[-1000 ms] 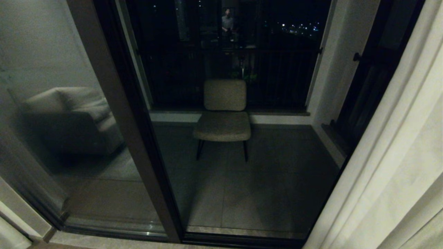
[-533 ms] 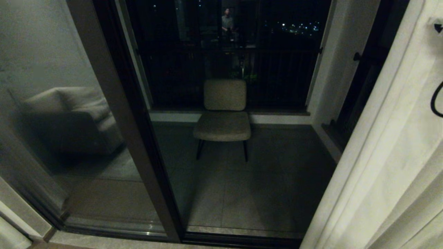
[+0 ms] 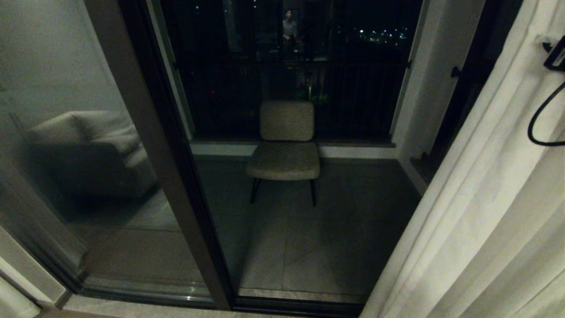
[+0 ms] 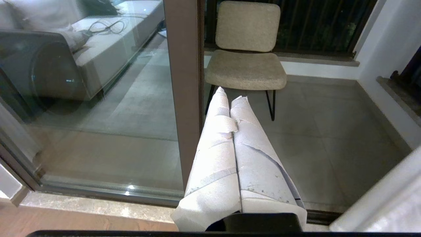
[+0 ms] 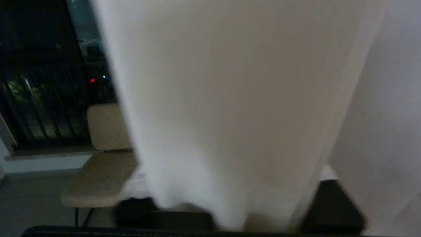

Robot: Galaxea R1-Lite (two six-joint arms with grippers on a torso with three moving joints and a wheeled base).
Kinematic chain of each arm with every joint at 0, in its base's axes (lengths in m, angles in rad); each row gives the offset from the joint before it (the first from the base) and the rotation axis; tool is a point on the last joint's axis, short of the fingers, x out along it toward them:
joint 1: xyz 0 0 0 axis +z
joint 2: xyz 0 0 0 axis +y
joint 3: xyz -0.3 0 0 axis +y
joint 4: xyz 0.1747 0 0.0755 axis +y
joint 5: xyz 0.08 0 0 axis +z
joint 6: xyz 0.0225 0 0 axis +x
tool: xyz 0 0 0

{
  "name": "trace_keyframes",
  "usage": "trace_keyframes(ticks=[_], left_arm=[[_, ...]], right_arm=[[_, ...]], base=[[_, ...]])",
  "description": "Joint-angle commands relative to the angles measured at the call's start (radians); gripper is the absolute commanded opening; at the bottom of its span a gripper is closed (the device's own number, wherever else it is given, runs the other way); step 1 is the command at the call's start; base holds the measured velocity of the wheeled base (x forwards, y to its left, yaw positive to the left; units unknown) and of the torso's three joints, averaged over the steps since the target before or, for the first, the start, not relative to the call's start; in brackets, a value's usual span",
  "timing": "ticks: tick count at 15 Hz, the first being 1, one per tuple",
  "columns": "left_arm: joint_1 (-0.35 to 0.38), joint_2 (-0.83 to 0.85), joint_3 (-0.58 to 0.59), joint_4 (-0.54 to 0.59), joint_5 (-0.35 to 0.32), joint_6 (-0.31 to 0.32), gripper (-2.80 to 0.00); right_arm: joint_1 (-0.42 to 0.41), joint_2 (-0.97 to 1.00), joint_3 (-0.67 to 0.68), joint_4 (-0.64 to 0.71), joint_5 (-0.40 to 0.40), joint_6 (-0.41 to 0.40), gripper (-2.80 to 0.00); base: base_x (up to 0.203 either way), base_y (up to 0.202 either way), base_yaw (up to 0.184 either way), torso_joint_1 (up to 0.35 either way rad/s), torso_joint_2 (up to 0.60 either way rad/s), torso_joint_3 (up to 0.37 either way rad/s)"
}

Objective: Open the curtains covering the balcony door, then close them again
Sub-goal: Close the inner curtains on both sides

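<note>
The balcony door [image 3: 150, 145] has a dark frame and reflective glass, and most of it is uncovered. One cream pleated panel of the curtains [image 3: 485, 198] hangs along the right side and also shows in the left wrist view [image 4: 378, 197]. My right gripper [image 3: 554, 51] is high at the right edge, pressed into this panel's upper part. In the right wrist view the curtain fabric [image 5: 230, 115] drapes over the jaws and hides them. My left gripper [image 4: 230, 97] is shut on nothing, low in front of the door frame [image 4: 184, 82].
A beige chair [image 3: 284, 145] stands on the tiled balcony behind the glass, before a dark railing [image 3: 353, 97]. The left pane reflects a sofa [image 3: 88, 150]. A person's reflection [image 3: 290, 26] shows at the top. A black cable [image 3: 536, 128] loops from my right arm.
My right arm has risen into the head view at the upper right. The curtain's edge has shifted left across the door. The left arm has not moved.
</note>
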Motion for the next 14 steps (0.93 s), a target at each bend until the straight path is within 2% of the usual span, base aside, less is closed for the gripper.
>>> trace_keyframes(ticks=[1,6,11,14], left_arm=[[0.000,0.000,-0.001,0.000,0.000,-0.001,-2.80],[0.000,0.000,-0.001,0.000,0.000,-0.001,-2.80],[0.000,0.000,0.001,0.000,0.000,-0.001,-2.80],[0.000,0.000,0.001,0.000,0.000,-0.001,-2.80]], right_arm=[[0.003,-0.001,0.001,-0.004,0.007,-0.002,-2.80],[0.012,-0.011,0.001,-0.005,0.080,-0.014,-2.80],[0.068,-0.013,0.011,-0.006,0.083,-0.033,-2.80],[0.089,-0.009,0.038,-0.052,0.083,-0.040,-2.80]], base=[[0.000,0.000,0.000,0.000,0.00,0.000],[0.000,0.000,0.000,0.000,0.00,0.000],[0.000,0.000,0.000,0.000,0.00,0.000],[0.000,0.000,0.000,0.000,0.00,0.000]])
